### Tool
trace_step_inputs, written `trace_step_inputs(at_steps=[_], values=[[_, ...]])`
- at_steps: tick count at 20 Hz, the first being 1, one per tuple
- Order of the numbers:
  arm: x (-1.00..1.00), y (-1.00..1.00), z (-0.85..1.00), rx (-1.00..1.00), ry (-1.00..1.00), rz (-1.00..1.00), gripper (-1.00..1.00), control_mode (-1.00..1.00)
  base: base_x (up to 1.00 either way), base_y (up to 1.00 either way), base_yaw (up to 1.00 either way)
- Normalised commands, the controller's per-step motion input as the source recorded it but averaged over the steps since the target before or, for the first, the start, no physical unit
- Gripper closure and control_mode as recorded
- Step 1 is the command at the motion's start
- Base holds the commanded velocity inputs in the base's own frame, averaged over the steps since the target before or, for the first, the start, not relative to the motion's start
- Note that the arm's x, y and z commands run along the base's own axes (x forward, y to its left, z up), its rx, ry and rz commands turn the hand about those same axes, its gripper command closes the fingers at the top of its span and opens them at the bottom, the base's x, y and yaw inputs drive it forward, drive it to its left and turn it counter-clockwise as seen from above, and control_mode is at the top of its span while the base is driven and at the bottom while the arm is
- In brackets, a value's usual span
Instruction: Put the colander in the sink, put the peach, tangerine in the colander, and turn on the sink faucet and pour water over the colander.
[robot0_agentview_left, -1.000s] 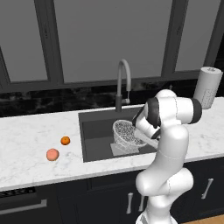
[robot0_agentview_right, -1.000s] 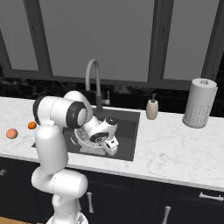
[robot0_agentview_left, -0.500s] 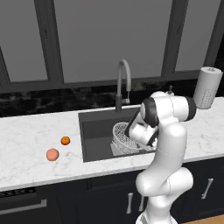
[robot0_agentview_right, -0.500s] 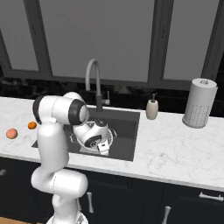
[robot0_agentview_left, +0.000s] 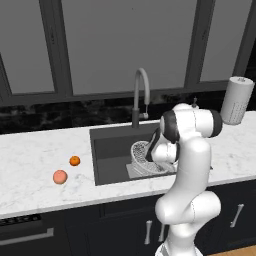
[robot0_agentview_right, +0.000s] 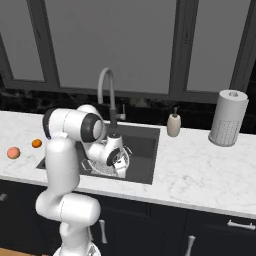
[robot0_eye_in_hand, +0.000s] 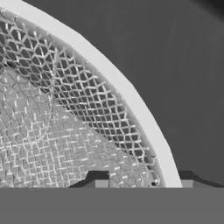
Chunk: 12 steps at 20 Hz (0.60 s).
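I have the round white-grey mesh colander (robot0_agentview_left: 144, 159) down in the dark grey rectangular sink (robot0_agentview_left: 111, 155) now, toward its right-hand end and nearer the front edge; a second ago it hung higher and steeply tipped above the basin floor, and it has since dropped and settled, though it still looks tilted in the left base view, its open side turned upward. The two-finger gripper (robot0_eye_in_hand: 142, 183) sits right at the colander's rim, one dark tip on each side of the white band in the hand view, and the jaws appear to be parting, but I cannot tell whether they have let go yet or still pinch the rim (the tips barely clear the bottom of that view). My reading is that the first step is all but done and the release is in hand. The mesh looks fine and open, with a smooth pale rim and a shallow bowl, nothing inside it. The pale pinkish-orange round peach (robot0_agentview_left: 60, 176) and the smaller bright orange tangerine (robot0_agentview_left: 74, 160) lie just beside each other on the white marble worktop (robot0_agentview_left: 35, 170), left of the sink and well apart from the colander. The tall grey gooseneck faucet (robot0_agentview_left: 141, 92) stands at the sink's back edge, with no stream running.
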Motion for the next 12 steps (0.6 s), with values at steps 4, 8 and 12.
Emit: trace_step_inputs(at_steps=[4,8,12], values=[[0.13,0.00,-0.39,-0.03,0.14,0.00,1.00,-1.00,0.00,0.00,0.00],[0.03,0.00,-0.38,0.00,0.10,0.00,1.00,-1.00,0.00,0.00,0.00],[-0.01,0.00,-0.13,0.00,0.00,0.00,-1.00,-1.00,0.00,0.00,0.00]])
